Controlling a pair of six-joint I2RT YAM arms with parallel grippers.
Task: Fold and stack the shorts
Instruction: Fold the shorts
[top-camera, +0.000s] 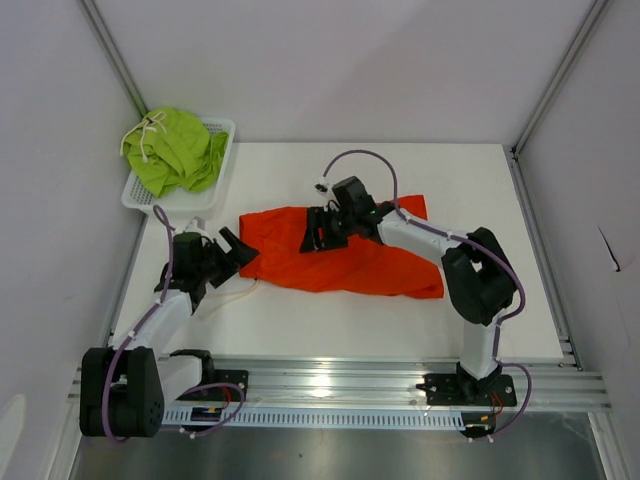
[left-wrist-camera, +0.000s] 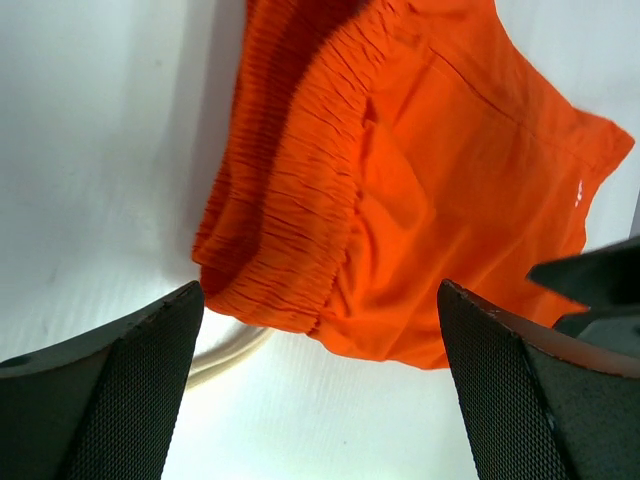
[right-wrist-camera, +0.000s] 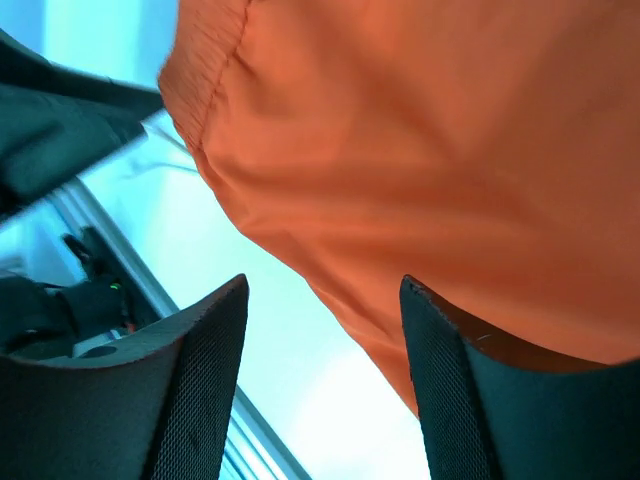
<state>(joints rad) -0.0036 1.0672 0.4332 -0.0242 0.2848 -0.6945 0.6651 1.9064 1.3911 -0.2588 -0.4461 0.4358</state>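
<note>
White worktop (top-camera: 330, 325), grey walls around. Orange shorts (top-camera: 350, 262) spread mid-frame, gathered waistband (left-wrist-camera: 300, 200) at left end. Lime green shorts (top-camera: 175, 150) heaped in white mesh basket (top-camera: 145, 197), upper left of frame. Left pincer (top-camera: 240, 250) spread wide, low, just beside waistband edge. Right pincer (top-camera: 318, 232) over orange fabric near centre, fingers (right-wrist-camera: 200, 390) apart.

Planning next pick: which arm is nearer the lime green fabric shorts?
Left. Left arm ends nearside of the lime green fabric shorts; right arm is farther right, over bright orange fabric shorts.
</note>
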